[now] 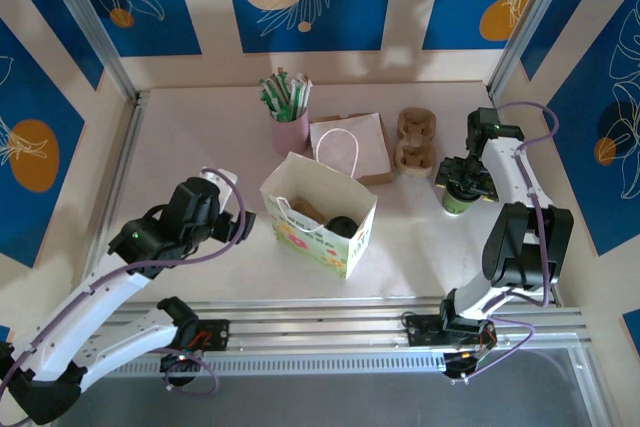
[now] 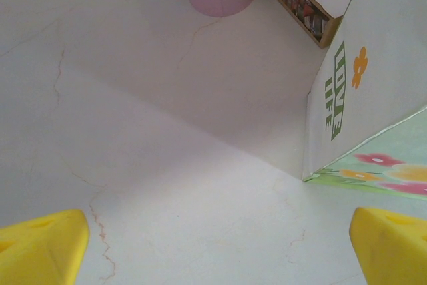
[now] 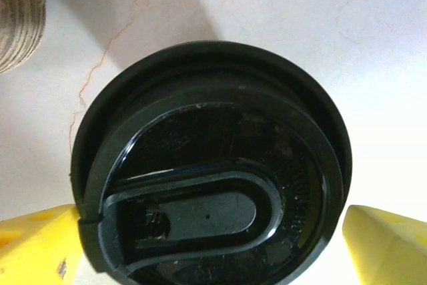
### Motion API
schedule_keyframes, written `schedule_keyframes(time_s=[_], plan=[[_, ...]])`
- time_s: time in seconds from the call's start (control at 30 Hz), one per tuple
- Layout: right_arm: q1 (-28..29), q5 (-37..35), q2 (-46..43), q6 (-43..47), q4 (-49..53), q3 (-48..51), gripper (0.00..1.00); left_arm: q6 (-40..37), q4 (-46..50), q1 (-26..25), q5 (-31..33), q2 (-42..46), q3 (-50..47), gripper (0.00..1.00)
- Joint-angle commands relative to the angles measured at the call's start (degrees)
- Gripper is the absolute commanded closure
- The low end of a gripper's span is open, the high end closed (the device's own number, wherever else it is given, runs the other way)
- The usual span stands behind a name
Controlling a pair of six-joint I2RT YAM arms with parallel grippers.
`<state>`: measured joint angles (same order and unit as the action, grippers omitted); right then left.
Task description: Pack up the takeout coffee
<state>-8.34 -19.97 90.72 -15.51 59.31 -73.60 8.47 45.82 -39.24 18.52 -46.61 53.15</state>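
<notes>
Now we see the small green-and-white paper coffee cup, capped by its round black plastic lid, standing near the right edge of the pale table. Our right gripper straddles the lid, jaws wide apart, one of its yellow fingers on each side. The open white flowered paper bag stands mid-table. Our left gripper hovers beside it toward the left edge, jaws spread and holding nothing.
</notes>
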Motion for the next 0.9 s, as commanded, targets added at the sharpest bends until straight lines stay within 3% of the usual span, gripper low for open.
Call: schedule_keyframes(time_s=[0.0, 0.27, 0.67, 0.87], plan=[[-0.4, 3.0, 0.8, 0.8, -0.1, -2.1, 0.05, -0.9, -0.1, 0.2, 1.1, -0.1, -0.4, 0.00], [-0.4, 4.7, 1.7, 1.2, -0.4, -2.0, 0.11, -1.0, -0.1, 0.2, 1.2, -0.6, -0.4, 0.00], [1.4, 8.9, -1.3, 1.5, 0.6, -0.3, 0.12, -1.1, 0.0, 0.2, 1.6, -1.0, -0.4, 0.00], [5.6, 9.8, -1.6, 2.4, 2.1, 1.2, 0.11, -1.1, 0.1, 0.2, 1.7, -1.0, -0.5, 0.00]])
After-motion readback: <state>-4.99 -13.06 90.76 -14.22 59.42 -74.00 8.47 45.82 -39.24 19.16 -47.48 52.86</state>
